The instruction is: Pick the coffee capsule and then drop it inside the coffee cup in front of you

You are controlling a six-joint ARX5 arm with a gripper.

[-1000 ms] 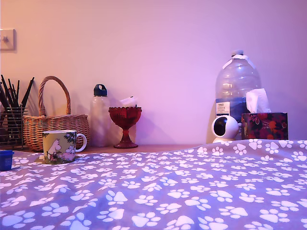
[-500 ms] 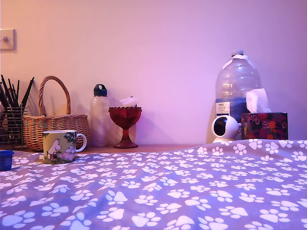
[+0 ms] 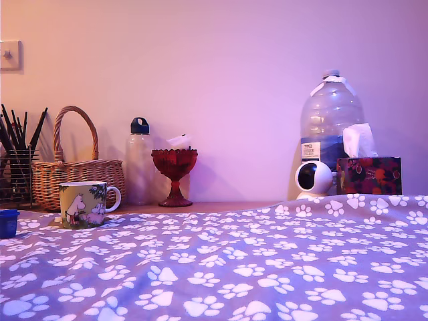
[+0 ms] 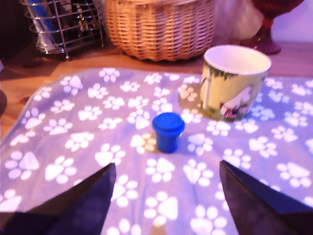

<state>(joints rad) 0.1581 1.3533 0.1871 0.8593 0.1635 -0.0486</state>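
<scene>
The coffee capsule point(image 4: 168, 131), a small dark blue pod standing flat rimmed end up, sits on the paw-print cloth point(image 4: 98, 161) near the coffee cup point(image 4: 234, 81), nothing between it and the claw point(image 4: 166, 196), whose dark fingers point(image 4: 83, 198) are spread wide and empty. Beyond the cloth's far edge on the wooden desk point(image 4: 29, 73) stand a wicker basket point(image 4: 159, 27), a wire holder point(image 4: 61, 24) and a red goblet point(image 3: 174, 172). The cup is yellow-green with white cartoon creatures.

The big water bottle point(image 3: 330, 127) carries a white and blue label with a small dark brand word on top, too blurred to read. No other text shows.
</scene>
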